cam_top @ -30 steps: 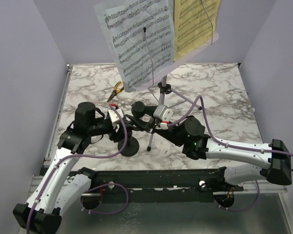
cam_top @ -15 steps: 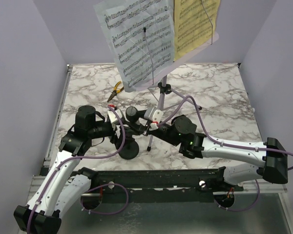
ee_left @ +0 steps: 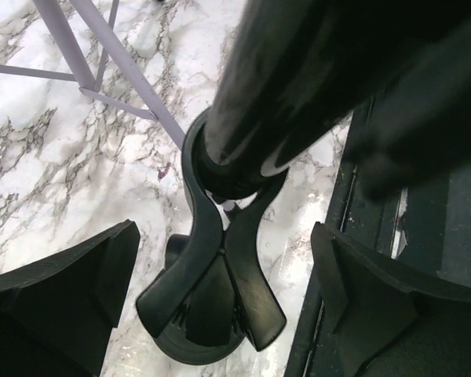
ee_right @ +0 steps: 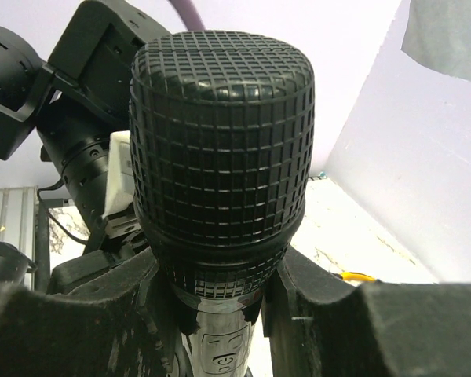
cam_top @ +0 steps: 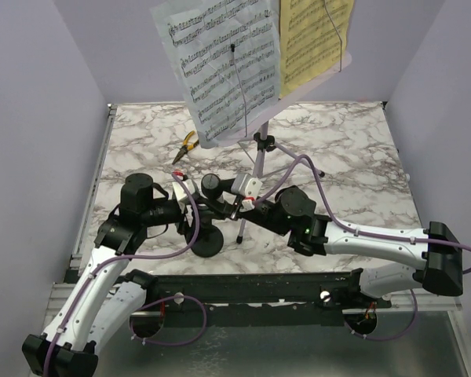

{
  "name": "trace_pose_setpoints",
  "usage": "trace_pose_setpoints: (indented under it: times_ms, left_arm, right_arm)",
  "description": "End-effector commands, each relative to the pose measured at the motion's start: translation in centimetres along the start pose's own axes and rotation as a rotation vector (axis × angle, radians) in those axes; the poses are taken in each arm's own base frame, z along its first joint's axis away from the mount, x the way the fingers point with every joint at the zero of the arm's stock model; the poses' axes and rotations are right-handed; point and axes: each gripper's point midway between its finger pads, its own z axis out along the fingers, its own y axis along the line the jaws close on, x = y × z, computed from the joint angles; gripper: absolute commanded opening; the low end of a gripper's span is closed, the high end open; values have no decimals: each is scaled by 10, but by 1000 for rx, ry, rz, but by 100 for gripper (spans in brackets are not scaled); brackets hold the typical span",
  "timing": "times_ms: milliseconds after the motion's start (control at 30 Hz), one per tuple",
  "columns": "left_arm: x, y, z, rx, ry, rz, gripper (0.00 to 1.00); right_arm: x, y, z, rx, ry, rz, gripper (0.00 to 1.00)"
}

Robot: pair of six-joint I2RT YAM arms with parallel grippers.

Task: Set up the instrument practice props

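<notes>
Black microphone [ee_right: 220, 157] clenched in right gripper [ee_right: 212, 314] could topple the unheld mic stand [ee_left: 208, 267]; left gripper [ee_left: 220, 302] straddles it, released.

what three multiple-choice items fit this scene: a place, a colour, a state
1. Where do the pliers lie?
A. on the table, left of the music stand
B. on the stand's shelf
C. at the table's right edge

2. What colour is the right-hand page on the stand?
A. white
B. yellow
C. green

3. What state is the microphone in?
A. lying flat on the table
B. hung from the stand
C. gripped by the right end effector

1 A: they lie on the marble left of its tripod.
2 B: yellow, beside the white page.
3 C: fingers clamp both its sides.
</notes>
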Motion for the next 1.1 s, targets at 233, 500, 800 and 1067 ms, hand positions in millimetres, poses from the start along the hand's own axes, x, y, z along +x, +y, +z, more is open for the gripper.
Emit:
trace_pose_setpoints:
  times_ms: [233,500,800,1067]
  left_arm:
    - [17,-4,5,-11,37,6,92]
    - [8,2,5,-25,39,52,7]
    - [2,1,-1,-56,5,92,0]
    - [-5,-5,2,-42,-46,9,39]
  right_arm:
    - [22,-4,-15,17,62,44,0]
    - [26,1,-14,-5,65,36,0]
    - [41,5,-15,-12,87,44,4]
    - [38,6,-5,-7,79,83,11]
